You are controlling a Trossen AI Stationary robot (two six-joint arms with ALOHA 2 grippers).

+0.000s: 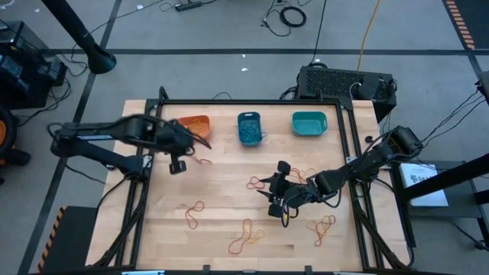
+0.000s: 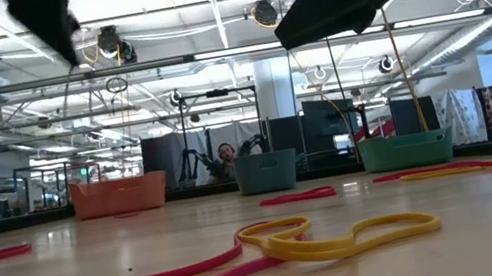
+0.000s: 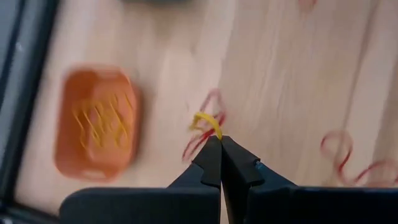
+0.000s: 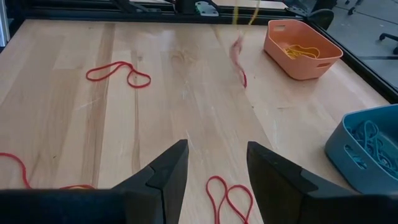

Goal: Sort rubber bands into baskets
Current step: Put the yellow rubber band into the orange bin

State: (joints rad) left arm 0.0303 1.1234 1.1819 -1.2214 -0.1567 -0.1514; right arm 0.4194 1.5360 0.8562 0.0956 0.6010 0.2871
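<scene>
My left gripper (image 1: 180,160) hangs above the table's far left part, near the orange basket (image 1: 195,126), and is shut on a yellow rubber band (image 3: 205,120). A red band (image 3: 202,134) shows right behind it; whether it hangs along, I cannot tell. The orange basket (image 3: 96,124) holds yellow bands, the blue basket (image 1: 250,127) holds blue ones, and the teal basket (image 1: 309,124) stands to their right. My right gripper (image 1: 279,191) waits open over the table's middle, above a red band (image 4: 229,198) that lies flat. My left gripper pinches the yellow rubber band between its two fingertips (image 3: 213,149), coming steeply from above. The band's short loop (image 3: 200,118) sticks out past the tips and is clear of the table.
Loose red and yellow bands lie flat on the wood: near left (image 1: 195,215), near middle (image 1: 244,237), near right (image 1: 322,225) and by the right gripper (image 1: 302,177). A black frame (image 1: 252,101) borders the table. The three baskets stand in a row along the far edge.
</scene>
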